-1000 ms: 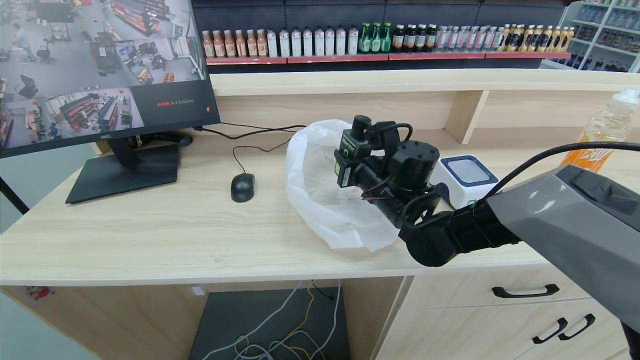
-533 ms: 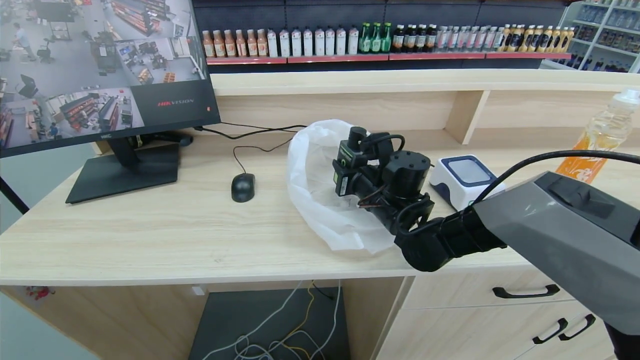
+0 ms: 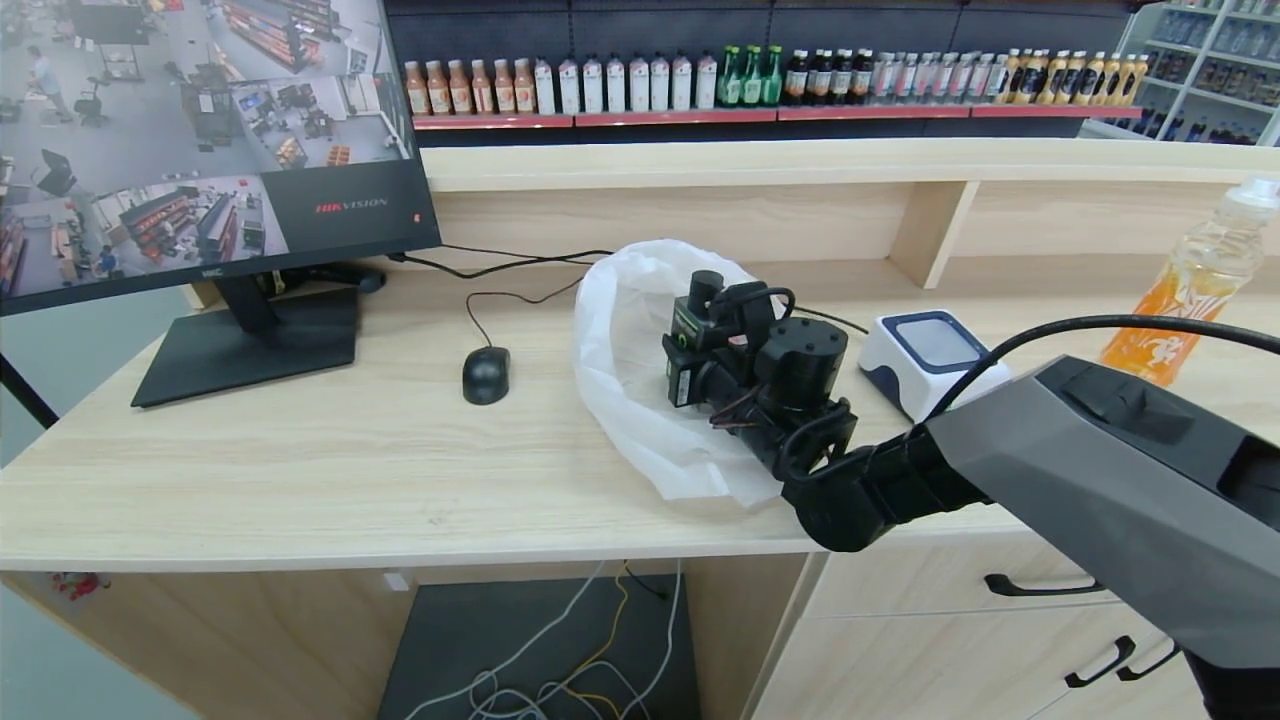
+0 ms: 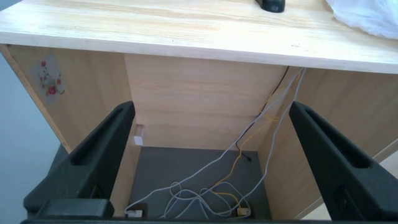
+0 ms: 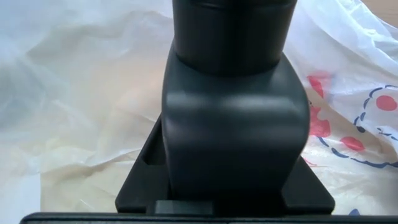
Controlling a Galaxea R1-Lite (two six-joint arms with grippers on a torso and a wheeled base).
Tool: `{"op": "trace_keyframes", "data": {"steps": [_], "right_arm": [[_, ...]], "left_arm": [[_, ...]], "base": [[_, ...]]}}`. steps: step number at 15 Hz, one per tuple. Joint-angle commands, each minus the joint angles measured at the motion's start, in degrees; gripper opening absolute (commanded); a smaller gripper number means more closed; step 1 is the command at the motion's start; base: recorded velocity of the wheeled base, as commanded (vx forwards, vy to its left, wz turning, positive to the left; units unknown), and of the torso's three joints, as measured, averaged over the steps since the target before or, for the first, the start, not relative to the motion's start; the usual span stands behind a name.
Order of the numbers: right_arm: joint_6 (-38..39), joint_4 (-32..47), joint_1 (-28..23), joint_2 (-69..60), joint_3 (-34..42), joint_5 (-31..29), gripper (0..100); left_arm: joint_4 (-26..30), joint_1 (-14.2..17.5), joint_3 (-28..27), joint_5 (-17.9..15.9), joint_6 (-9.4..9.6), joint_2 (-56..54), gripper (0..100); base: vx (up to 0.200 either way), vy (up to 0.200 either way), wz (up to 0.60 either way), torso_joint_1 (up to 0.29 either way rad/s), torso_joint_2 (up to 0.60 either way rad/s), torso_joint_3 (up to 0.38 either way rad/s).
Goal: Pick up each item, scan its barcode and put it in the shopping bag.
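A white, translucent shopping bag [image 3: 625, 340] lies crumpled mid-counter, with the white-and-blue barcode scanner [image 3: 930, 355] just right of it. An orange drink bottle [image 3: 1190, 290] stands upright far right.

The head camera looks from above, forward and down, over the whole counter [image 3: 300, 470]. The left wrist camera sits low, facing the opening under it — both share the mouse [image 4: 272, 5] and cables [image 4: 205, 193]. The right wrist camera looks very closely at the shopping bag [image 5: 74, 93].
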Motion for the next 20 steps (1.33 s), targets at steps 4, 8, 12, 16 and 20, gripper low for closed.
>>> {"op": "trace_keyframes", "data": {"steps": [4, 8, 12, 16, 20], "right_arm": [[-0.6, -0.4, 0.2, 1.4, 0.4, 0.0, 0], [-0.5, -0.4, 0.4, 1.5, 0.3, 0.0, 0], [-0.5, -0.8, 0.4, 1.2, 0.3, -0.1, 0], [-0.6, -4.4, 0.8, 1.0, 0.4, -0.3, 100], [-0.4, -6.8, 1.9, 0.3, 0.7, -2.3, 100]], "left_arm": [[0.0, 0.0, 0.0, 0.0, -0.02, 0.0, 100], [0.0, 0.0, 0.0, 0.0, -0.02, 0.0, 100], [0.0, 0.0, 0.0, 0.0, -0.02, 0.0, 100], [0.0, 0.0, 0.0, 0.0, -0.02, 0.0, 100], [0.0, 0.0, 0.0, 0.0, -0.02, 0.0, 100]], "base": [[0.0, 0.0, 0.0, 0.0, 0.0, 0.0], [0.0, 0.0, 0.0, 0.0, 0.0, 0.0], [0.0, 0.0, 0.0, 0.0, 0.0, 0.0], [0.0, 0.0, 0.0, 0.0, 0.0, 0.0], [0.0, 0.0, 0.0, 0.0, 0.0, 0.0]]}}
